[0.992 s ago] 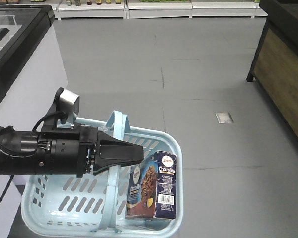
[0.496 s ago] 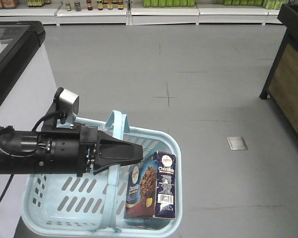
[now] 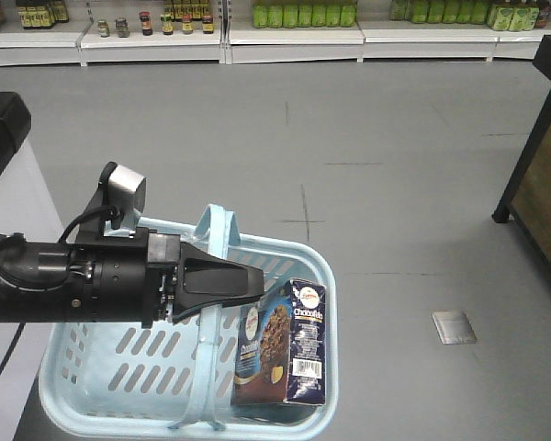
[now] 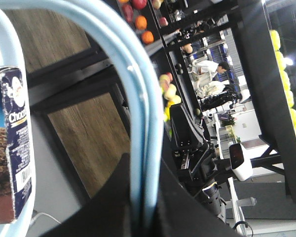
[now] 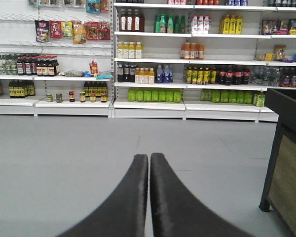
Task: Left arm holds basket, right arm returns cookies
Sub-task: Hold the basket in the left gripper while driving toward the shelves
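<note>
The cookies (image 3: 285,344), seemingly a light, stiff but crushable box, stand upright in the basket (image 3: 305,250) at 4 o'clock, best pinched across the upper faces, while the left tool (image 3: 255,285) clamps the handle (image 3: 217,231) and the right tool (image 5: 149,158) is closed, empty.

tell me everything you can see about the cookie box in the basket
The cookie box is a dark navy cardboard carton with a chocolate-chip cookie picture, a brown lower band and a barcode on its side panel. It stands upright inside the light blue basket, near one corner, close to its wall. Only the basket appears to touch it.
</note>
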Controlling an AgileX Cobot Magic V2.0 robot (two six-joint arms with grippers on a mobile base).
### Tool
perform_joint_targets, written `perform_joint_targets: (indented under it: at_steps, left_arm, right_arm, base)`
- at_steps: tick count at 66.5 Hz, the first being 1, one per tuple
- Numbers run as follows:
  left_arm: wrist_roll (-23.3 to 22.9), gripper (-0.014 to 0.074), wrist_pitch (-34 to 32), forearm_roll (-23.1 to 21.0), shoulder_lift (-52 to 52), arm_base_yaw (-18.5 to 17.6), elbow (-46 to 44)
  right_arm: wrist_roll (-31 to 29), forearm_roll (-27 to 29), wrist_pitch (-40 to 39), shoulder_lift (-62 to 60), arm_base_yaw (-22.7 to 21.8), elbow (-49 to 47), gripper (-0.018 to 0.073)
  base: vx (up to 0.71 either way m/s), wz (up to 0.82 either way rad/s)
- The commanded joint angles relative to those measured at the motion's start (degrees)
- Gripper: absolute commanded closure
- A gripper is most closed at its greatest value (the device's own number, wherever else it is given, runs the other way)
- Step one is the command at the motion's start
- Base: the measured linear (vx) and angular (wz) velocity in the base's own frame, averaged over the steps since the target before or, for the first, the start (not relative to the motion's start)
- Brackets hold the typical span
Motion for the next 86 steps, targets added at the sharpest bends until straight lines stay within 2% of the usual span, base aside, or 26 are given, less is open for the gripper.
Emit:
perform_joint_targets:
  at_steps: [1,86]
  left_arm:
    - [0.6,0.0603,3.9,-6.8,-1.9,-0.2,-2.0]
    - [0.6,0.0603,3.8,-6.9,-1.9,-0.2,-2.0]
  right_arm:
    - [-0.2,-0.1,-4.4,-0.4,-0.1,0.1,0.0567]
    - [-0.2,-0.1,-4.2,-0.4,-0.1,0.1,0.0567]
  base:
    - [0.59,-0.04]
    - [0.6,0.03]
